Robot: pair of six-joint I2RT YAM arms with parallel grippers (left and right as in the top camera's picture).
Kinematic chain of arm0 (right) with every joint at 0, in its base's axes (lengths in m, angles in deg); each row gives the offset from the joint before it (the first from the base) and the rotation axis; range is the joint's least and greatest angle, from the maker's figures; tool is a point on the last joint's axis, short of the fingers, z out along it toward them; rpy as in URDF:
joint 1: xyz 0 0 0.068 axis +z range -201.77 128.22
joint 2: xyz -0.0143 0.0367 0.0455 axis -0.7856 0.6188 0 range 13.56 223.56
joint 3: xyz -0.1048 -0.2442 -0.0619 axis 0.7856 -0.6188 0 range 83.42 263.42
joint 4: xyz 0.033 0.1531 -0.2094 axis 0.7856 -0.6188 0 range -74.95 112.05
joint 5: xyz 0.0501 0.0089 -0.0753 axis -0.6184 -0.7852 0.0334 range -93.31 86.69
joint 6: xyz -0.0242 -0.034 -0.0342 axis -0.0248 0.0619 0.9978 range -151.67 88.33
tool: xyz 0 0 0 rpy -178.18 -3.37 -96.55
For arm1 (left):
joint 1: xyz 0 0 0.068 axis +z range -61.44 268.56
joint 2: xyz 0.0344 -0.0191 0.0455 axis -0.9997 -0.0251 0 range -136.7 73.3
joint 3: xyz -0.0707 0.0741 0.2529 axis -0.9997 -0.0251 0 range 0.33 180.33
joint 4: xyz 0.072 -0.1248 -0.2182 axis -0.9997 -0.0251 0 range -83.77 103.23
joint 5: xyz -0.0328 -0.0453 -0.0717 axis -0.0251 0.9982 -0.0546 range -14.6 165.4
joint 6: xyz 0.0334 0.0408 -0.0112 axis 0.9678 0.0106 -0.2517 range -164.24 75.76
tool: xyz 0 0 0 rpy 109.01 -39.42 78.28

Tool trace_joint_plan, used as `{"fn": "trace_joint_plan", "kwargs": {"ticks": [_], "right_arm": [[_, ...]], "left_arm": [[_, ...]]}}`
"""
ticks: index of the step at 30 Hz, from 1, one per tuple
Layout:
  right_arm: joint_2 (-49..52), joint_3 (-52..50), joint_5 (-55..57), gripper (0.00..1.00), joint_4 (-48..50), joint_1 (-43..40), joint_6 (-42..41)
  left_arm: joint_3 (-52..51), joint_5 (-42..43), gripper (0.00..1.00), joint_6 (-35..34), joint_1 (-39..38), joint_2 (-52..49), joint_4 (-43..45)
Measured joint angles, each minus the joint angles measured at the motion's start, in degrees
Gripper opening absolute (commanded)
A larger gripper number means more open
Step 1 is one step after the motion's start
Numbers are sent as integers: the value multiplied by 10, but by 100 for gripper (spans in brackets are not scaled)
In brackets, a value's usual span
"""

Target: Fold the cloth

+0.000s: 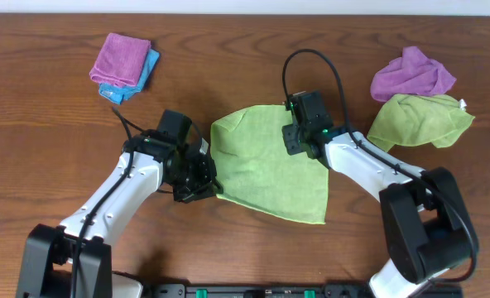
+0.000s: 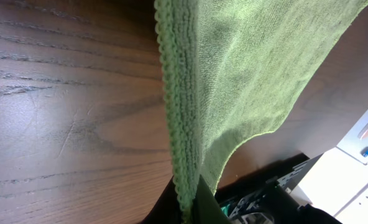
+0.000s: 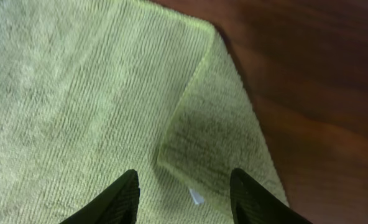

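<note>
A lime green cloth lies spread in the middle of the table. My left gripper is shut on its left front edge; the left wrist view shows the stitched hem pinched between the jaws and lifted off the wood. My right gripper is open over the cloth's right back corner. The right wrist view shows its fingers apart just above the cloth, over a folded-over corner flap with a small white tag.
A folded purple cloth on a blue one lies at the back left. A crumpled purple cloth and a crumpled green cloth lie at the back right. Bare wood lies in front.
</note>
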Motion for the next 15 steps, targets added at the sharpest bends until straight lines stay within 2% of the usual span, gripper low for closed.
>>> {"fn": "trace_joint_plan", "kwargs": {"ticks": [15], "right_arm": [[20,1,12,44,31,0,0]], "left_arm": [[0,7,6,0,0,0,-4]]}}
